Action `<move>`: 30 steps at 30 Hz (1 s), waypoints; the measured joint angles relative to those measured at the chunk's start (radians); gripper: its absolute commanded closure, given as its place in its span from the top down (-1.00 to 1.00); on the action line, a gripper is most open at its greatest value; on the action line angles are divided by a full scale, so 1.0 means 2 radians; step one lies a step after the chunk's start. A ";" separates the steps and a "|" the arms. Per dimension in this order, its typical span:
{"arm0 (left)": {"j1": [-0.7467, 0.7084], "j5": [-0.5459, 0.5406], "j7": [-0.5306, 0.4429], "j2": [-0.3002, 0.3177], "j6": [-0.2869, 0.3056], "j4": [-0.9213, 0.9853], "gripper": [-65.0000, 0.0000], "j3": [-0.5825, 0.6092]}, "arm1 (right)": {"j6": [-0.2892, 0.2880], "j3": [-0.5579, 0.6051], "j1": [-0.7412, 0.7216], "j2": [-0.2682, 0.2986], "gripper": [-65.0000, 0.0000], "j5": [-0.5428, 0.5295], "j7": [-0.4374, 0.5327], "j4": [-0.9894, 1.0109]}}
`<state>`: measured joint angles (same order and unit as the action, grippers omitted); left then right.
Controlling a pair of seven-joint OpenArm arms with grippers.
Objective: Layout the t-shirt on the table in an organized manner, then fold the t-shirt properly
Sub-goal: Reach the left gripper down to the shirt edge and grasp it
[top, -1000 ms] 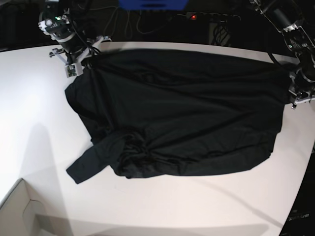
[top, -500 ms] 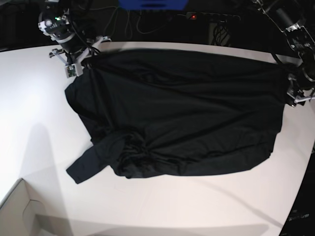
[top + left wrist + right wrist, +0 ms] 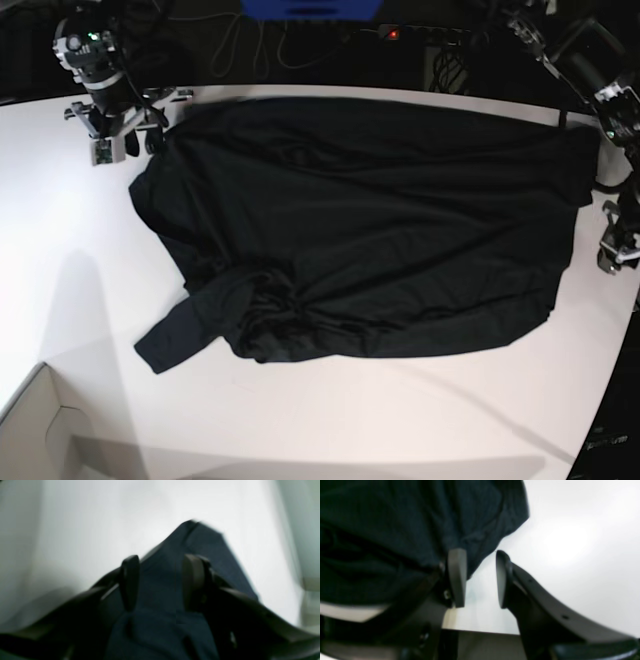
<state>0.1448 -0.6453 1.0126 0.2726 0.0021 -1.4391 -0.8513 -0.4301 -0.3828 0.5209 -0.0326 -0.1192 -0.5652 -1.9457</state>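
White and matte, the worktop (image 3: 330, 420) fills the base view, with a pale cardboard box corner (image 3: 40, 430) at its nearest left edge. Just beyond the bare front strip, the black t-shirt (image 3: 370, 230) lies spread wide across the middle, its near-left part bunched into folds with one sleeve (image 3: 175, 335) trailing out toward the box. Farther back at the right edge, the left end effector (image 3: 612, 252) sits just off the shirt's side; its wrist view shows the fingers (image 3: 130, 582) spread apart with dark cloth lying between and below them, not pinched. At the far left corner, the right end effector (image 3: 115, 150) stands beside the shirt's upper edge, its fingers (image 3: 457, 577) likewise spread, bare worktop showing between them.
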 measured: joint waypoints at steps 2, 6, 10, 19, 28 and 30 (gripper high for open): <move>0.026 -0.001 -0.003 0.003 0.000 0.013 -0.17 0.025 | 0.000 -0.003 -0.001 0.001 -0.36 0.001 0.000 0.000; 0.056 -0.006 -0.089 0.001 -0.002 0.056 -0.17 0.090 | 0.000 -0.001 0.002 0.001 -0.36 0.001 0.000 0.001; 0.057 0.029 -0.219 0.002 -0.007 0.116 -0.17 0.160 | 0.000 -0.001 0.003 0.001 -0.36 0.002 -0.001 0.001; 0.094 0.104 -0.400 -0.001 -0.003 0.290 -0.16 0.258 | 0.000 -0.001 -0.003 0.002 -0.36 0.002 -0.002 0.001; 0.103 0.106 -0.445 0.002 -0.003 0.343 -0.16 0.283 | 0.000 -0.002 -0.011 0.002 -0.36 0.002 -0.002 0.001; 0.103 0.106 -0.445 0.001 -0.003 0.343 -0.16 0.283 | 0.000 -0.001 -0.015 0.002 -0.36 0.001 -0.007 0.001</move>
<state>0.3500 -0.4335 0.1230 0.2752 -0.0036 -0.7528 -0.2852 -0.4301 -0.3851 0.4908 -0.0277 -0.1165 -0.5793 -1.9430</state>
